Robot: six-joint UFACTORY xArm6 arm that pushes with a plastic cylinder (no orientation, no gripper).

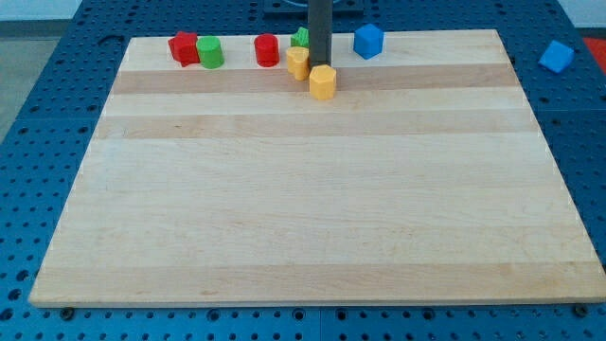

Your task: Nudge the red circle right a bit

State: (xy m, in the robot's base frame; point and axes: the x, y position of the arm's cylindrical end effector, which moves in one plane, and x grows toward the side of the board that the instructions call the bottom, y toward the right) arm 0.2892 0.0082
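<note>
The red circle, a short red cylinder, stands near the top edge of the wooden board, left of centre. My dark rod comes down from the view's top, and my tip rests on the board to the right of the red circle, apart from it. The tip sits between two yellow blocks: one just to its left, between tip and red circle, and one just below it. A green block is partly hidden behind the rod.
Another red block and a green cylinder stand touching at the top left. A blue cube is right of the rod. A second blue cube lies off the board on the blue pegboard.
</note>
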